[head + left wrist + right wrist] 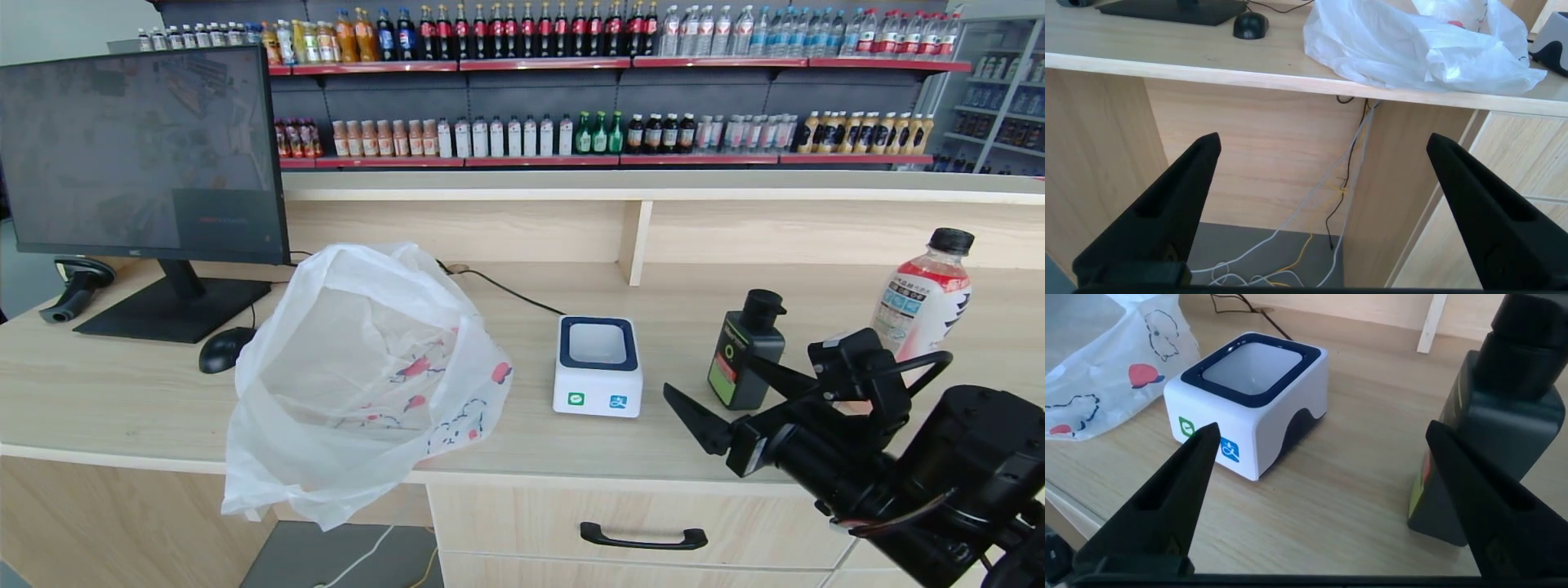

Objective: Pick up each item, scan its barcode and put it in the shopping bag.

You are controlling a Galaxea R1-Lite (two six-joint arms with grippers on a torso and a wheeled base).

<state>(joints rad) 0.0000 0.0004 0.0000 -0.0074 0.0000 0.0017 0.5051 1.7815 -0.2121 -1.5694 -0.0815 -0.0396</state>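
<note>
A white plastic shopping bag [359, 376] [1421, 41] slumps open on the wooden counter [571, 441], hanging over its front edge. To its right stands a white barcode scanner box [598, 367] [1249, 400] with a blue-rimmed window. Further right are a dark bottle [743, 351] [1486, 433] with a black cap and a red-and-white labelled drink bottle [927, 298]. My right gripper [709, 377] [1323, 431] is open just above the counter, level with the dark bottle and close in front of it, nothing held. My left gripper [1323, 140] is open below counter height, facing the cabinet front.
A monitor [139, 155] on its stand, a mouse [222, 349] [1249, 26] and a handheld scanner [75, 287] occupy the counter's left. Loose cables [1339, 196] hang under the counter. A drawer handle [642, 537] sits below the front edge. Shelves of bottles line the back.
</note>
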